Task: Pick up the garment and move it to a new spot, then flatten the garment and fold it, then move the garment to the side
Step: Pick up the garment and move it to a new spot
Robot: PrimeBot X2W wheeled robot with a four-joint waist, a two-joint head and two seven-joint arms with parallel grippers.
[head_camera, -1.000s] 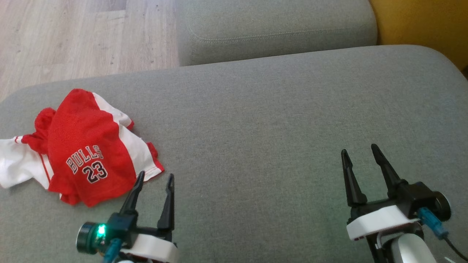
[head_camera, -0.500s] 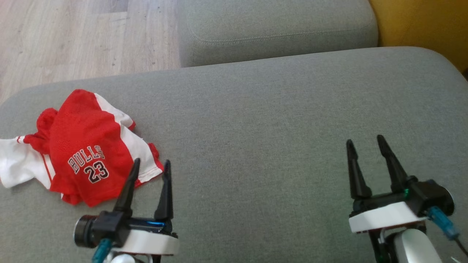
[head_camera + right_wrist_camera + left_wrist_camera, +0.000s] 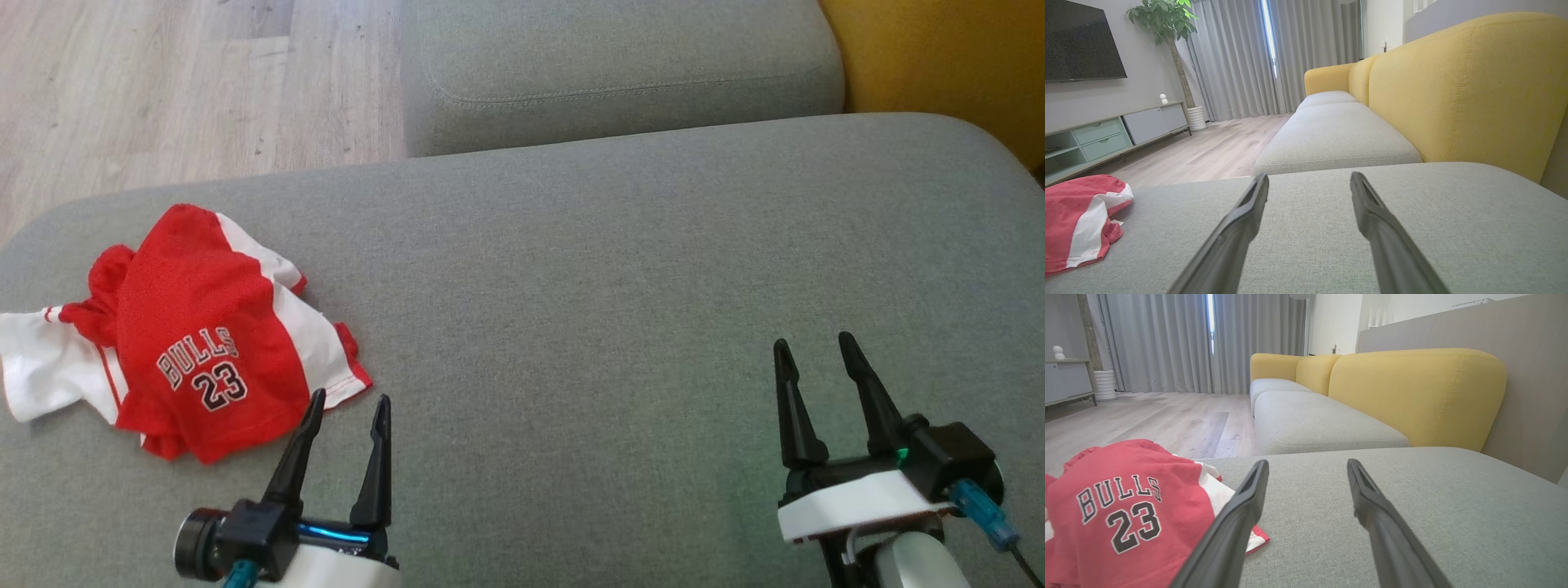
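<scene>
Red mesh with white panels, the jersey (image 3: 204, 351) lies crumpled at the cushion's (image 3: 612, 269) left edge, its "BULLS 23" print facing up and one white part reaching out to that edge. Its longer span runs roughly left to right across the cushion, ending in a red-trimmed white corner that points toward the middle. The left gripper (image 3: 350, 397) hovers just beside that corner, toward the near edge, fingers parted and empty. The jersey lies ahead of it and to its left, and in the left wrist view one finger overlaps the hem. The right gripper (image 3: 814, 340), likewise spread and empty, sits well apart near the cushion's right side. The left arm is plainly nearer, so the pickup likely falls to it: a short reach forward and left onto the corner.
</scene>
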